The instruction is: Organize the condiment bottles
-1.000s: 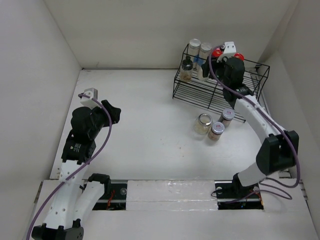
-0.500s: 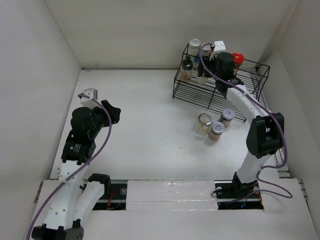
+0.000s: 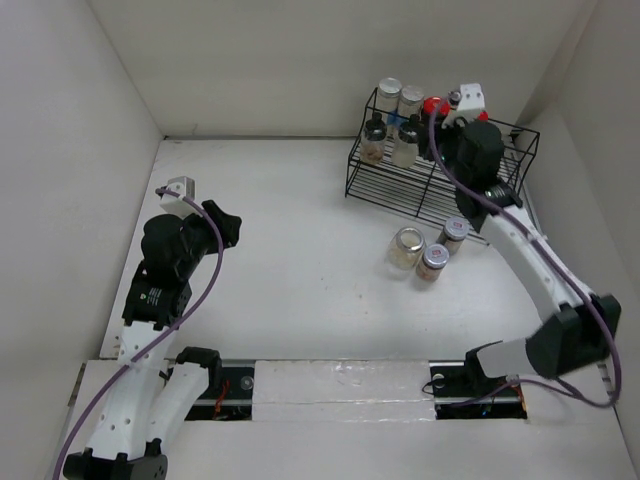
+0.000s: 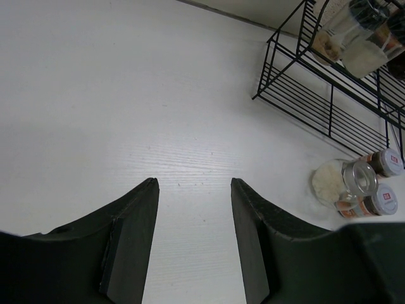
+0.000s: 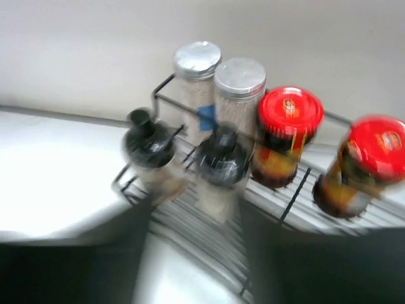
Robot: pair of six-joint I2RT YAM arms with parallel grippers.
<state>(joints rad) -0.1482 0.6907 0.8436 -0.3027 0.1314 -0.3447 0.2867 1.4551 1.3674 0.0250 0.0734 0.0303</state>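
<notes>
Six condiment bottles stand in the black wire rack (image 3: 400, 185) at the back right. They are two silver-lidded jars (image 5: 197, 61), two black-capped bottles (image 5: 223, 158) in front of them, and two red-capped amber bottles (image 5: 290, 113). A clear jar (image 3: 406, 246) lies on the table before the rack, beside two small silver-lidded jars (image 3: 454, 231). My right gripper (image 5: 196, 214) hovers over the rack, blurred. Its jaws stand apart, open and empty, facing the black-capped bottle. My left gripper (image 4: 193, 183) hangs open above bare table at the left, holding nothing.
White walls close in the table on the left, back and right. The rack's raised wire sides (image 5: 164, 85) surround the standing bottles. In the left wrist view the three loose jars (image 4: 342, 180) lie far right.
My right arm swung left across the rack half a second ago and has come back to the right, above the rack's right half. The left arm has not moved.
</notes>
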